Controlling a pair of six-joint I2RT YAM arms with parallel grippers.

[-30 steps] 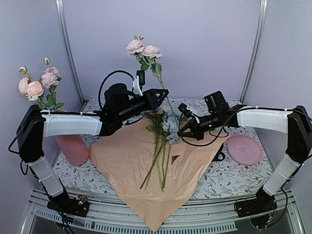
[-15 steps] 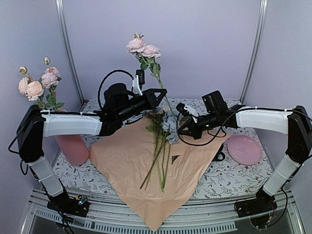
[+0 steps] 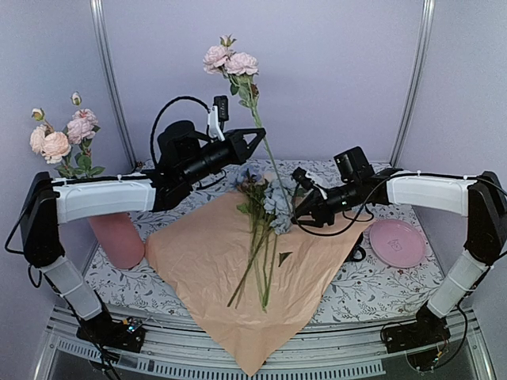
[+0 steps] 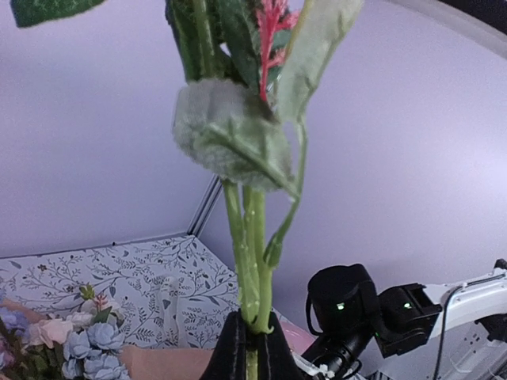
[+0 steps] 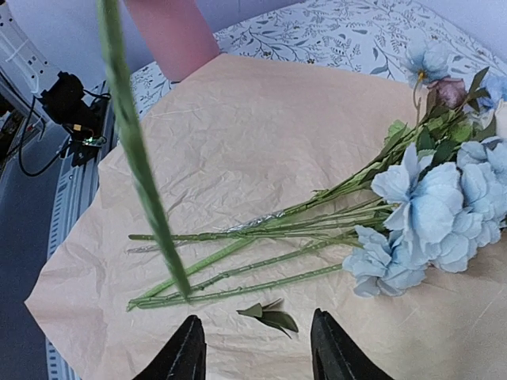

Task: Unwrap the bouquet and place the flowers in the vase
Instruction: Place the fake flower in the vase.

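Lilac walls (image 3: 333, 71) meet at slim metal corner posts (image 3: 108, 79) — the light is soft and even. The table (image 3: 372, 293) is white, printed with grey leafy sprigs, and an aluminium rail (image 3: 333, 366) edges its near side.

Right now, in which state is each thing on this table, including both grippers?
Left gripper, shut on the pink flower.
Pink flower, held upright in the air by its stem.
Right gripper, open, holding nothing.
Paper, unwrapped and spread flat.
Loose flowers, lying on the paper.
Vase, upright, pink blooms rising above it.
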